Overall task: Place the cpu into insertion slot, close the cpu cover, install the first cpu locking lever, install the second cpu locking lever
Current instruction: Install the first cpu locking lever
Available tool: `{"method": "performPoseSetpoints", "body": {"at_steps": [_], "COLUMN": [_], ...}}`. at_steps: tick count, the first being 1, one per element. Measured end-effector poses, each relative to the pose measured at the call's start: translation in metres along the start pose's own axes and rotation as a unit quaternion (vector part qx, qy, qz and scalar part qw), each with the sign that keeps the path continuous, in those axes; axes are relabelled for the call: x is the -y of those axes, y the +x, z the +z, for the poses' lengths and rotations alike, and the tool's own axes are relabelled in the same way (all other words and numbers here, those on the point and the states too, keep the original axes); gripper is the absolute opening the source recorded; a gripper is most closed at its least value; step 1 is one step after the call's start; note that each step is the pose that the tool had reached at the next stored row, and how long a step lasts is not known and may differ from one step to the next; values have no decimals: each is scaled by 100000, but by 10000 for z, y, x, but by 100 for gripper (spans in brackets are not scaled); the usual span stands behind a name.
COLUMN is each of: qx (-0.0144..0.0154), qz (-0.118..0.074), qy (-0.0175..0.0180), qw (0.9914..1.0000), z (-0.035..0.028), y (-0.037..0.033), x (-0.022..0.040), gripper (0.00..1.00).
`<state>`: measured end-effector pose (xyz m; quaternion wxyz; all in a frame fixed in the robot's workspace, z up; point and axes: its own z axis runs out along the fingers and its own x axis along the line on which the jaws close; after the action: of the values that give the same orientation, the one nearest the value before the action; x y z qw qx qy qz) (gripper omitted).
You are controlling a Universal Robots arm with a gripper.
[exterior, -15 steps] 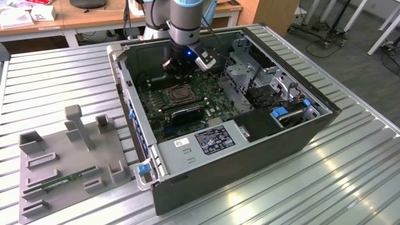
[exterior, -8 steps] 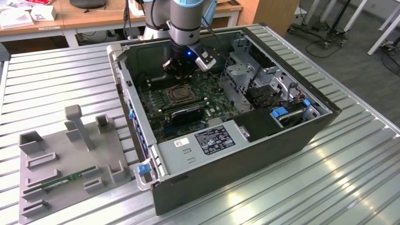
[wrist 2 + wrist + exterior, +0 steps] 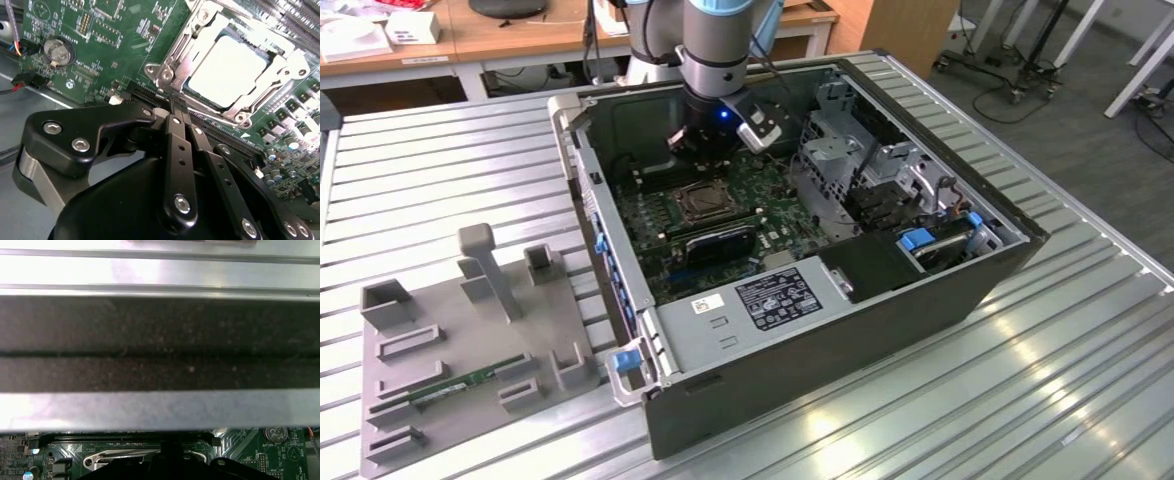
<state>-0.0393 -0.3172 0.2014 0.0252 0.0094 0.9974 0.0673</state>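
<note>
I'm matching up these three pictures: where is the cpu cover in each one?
Exterior view: the cpu cover sits on the motherboard inside the case, beside the pincer.
Second wrist view: silver frame around the bright cpu, past the pincer.
First wrist view: silver strip, probably its edge, behind the pincer.
Shared landmark: coin battery, in both wrist views.

Nothing can be read: the black sticker and the motherboard lettering are too small.
</note>
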Motion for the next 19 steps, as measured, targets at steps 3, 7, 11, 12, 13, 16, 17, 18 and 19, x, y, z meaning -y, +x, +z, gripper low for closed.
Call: {"method": "performPoseSetpoints", "body": {"at_steps": [3,7,11,12,13,16,17,18,19], "qx": [-4,-4,-11,-10,-11,4,7,-4,-2], "qz": [-6,15,6,-5,-5,-40,-54,-62,-66], "qy": [37,-179,-128,-41,141,773,905,937,948], "qw": [100000,100000,100000,100000,100000,99997,99996,99996,99995], "z": [0,3,12,15,17,25,26,27,27], "y": [0,1,1,0,1,2,1,1,2], "x": [0,0,1,2,2,3,3,4,4], "gripper": [11,11,11,11,11,11,11,11,11]}}
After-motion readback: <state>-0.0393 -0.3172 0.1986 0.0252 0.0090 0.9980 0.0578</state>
